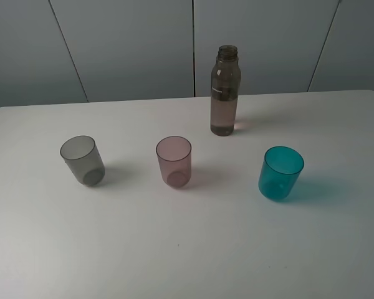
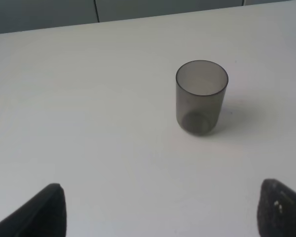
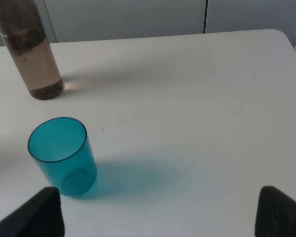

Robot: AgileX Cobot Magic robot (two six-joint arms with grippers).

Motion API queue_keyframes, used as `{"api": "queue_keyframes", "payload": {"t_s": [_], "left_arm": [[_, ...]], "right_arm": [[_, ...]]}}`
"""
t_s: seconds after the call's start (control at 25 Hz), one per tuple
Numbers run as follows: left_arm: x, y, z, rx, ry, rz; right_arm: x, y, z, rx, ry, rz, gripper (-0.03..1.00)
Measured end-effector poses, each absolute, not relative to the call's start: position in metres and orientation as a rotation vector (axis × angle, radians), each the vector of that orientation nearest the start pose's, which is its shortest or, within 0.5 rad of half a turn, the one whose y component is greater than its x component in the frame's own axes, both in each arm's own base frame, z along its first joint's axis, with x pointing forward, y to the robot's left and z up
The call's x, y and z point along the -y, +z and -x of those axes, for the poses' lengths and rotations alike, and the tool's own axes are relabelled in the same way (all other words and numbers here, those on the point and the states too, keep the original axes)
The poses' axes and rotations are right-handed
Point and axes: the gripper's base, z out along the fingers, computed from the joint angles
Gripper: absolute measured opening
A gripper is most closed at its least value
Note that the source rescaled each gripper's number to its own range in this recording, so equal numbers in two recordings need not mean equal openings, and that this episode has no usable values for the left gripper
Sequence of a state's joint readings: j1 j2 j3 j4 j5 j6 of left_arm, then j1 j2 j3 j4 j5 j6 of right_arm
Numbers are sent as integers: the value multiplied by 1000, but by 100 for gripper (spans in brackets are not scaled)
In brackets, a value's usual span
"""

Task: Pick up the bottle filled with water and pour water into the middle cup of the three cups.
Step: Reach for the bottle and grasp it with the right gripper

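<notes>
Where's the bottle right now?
In the exterior high view the bottle stands upright toward the back of the table, right of centre. It is behind and between the pink cup and the teal cup, touching neither.

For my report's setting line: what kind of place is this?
Probably a lab test bench: bare white table, plain grey wall panels, only a bottle, grey cup, pink cup and teal cup set out.
</notes>
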State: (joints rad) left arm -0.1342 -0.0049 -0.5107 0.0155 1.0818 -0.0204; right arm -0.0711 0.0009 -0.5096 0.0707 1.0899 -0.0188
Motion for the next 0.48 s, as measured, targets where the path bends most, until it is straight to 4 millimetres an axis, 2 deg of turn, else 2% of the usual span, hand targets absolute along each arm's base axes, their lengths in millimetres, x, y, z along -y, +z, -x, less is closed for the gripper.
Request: {"api": "queue_keyframes", "payload": {"t_s": [0.48], "left_arm": [[-2,278,8,-2047,-78,-116]], "right_arm": [[-6,278,7,-2062,29,-49,55]]}}
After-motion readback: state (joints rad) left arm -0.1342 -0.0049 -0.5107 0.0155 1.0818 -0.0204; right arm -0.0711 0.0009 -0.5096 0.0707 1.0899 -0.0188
